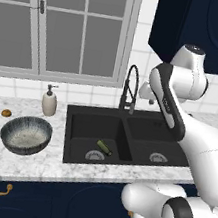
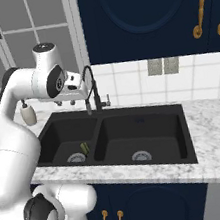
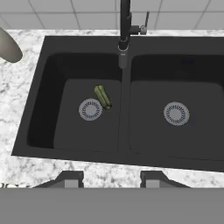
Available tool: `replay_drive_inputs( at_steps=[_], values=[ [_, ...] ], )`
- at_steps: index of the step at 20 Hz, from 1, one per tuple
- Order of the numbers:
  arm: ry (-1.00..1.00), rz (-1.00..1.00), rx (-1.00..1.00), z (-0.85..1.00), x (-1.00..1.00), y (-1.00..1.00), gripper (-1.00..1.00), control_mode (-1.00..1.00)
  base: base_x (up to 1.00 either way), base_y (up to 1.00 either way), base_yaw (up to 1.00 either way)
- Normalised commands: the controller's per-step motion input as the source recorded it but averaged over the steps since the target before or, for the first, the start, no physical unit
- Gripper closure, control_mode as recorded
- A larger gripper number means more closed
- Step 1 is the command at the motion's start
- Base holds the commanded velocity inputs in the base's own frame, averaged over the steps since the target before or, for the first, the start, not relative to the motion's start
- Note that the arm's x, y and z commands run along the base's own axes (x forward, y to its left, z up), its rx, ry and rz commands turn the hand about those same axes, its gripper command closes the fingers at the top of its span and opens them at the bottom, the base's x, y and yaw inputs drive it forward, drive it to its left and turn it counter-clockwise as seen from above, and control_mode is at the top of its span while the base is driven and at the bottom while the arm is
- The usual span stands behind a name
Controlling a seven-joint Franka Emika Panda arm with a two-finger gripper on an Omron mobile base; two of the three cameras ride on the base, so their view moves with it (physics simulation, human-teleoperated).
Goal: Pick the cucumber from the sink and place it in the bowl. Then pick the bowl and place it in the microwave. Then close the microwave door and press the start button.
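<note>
The cucumber (image 1: pixel 104 147) (image 2: pixel 84 147) (image 3: pixel 103 96), short and dark green, lies on the floor of the left basin of the black sink (image 1: pixel 94 124) (image 2: pixel 135 126) (image 3: pixel 126 131), beside the round drain. My gripper (image 2: pixel 66 104) (image 3: pixel 111 178) hangs high above the sink's front part, roughly over the divider, and looks down into both basins. Its fingers stand apart with nothing between them. The bowl (image 1: pixel 26 134), dark blue-grey outside and pale inside, sits empty on the counter left of the sink.
A black arched faucet (image 1: pixel 130 87) (image 2: pixel 92 87) (image 3: pixel 124 22) rises behind the sink's divider, close to my hand. A white soap dispenser (image 1: pixel 50 101) (image 2: pixel 28 114) and a small brown lump (image 1: pixel 6 113) stand behind the bowl. Dark cabinets hang overhead.
</note>
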Motion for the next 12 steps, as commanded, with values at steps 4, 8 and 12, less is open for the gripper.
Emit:
replay_drive_inputs(
  at_steps=[4,8,12],
  values=[
    [0.0,0.0,0.0,0.0,-0.18,0.0,-1.0,-1.0,0.0,0.0,0.0],
    [0.0,0.05,0.0,-0.09,-0.48,0.18,-1.0,-1.0,0.0,0.0,0.0],
    [0.0,0.11,0.0,-0.19,-0.74,0.33,-1.0,-1.0,0.0,0.0,0.0]
  ],
)
